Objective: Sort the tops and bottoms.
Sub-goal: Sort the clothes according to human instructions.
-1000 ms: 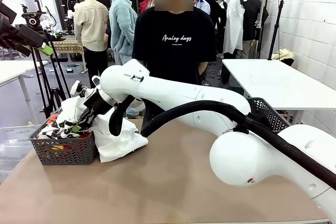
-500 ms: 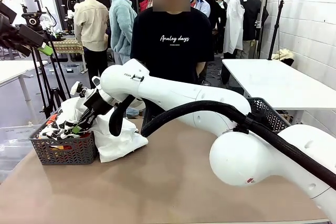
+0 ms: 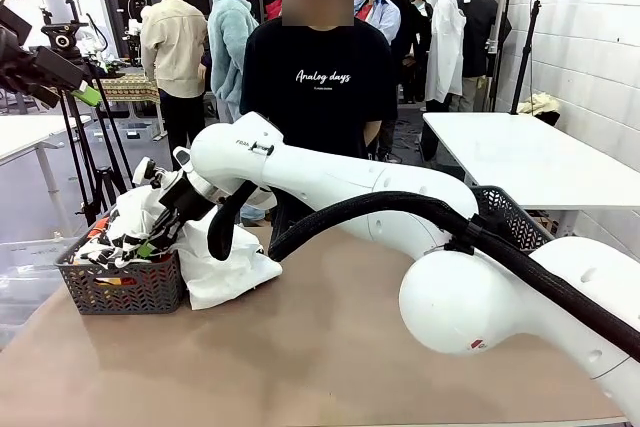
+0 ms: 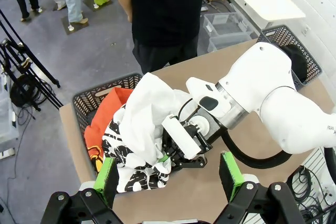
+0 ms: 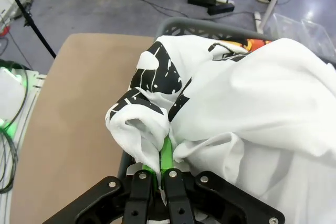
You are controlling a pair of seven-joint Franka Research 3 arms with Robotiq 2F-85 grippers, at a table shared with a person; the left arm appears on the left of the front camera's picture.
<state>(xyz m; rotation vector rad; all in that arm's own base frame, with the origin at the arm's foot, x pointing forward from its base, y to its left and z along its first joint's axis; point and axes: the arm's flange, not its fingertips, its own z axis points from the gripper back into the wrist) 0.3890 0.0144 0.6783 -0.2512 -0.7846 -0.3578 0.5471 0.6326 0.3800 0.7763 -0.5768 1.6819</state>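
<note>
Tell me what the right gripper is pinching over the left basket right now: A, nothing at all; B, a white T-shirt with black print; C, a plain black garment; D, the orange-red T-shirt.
B: the right gripper is shut on a fold of the white T-shirt with black print, held over the basket, while the orange-red T-shirt lies loose inside it.

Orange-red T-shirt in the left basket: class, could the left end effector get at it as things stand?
Probably not cleanly. The left end effector hangs open above, but the white black-printed T-shirt, pinched by the right end effector, covers much of the orange-red T-shirt.
</note>
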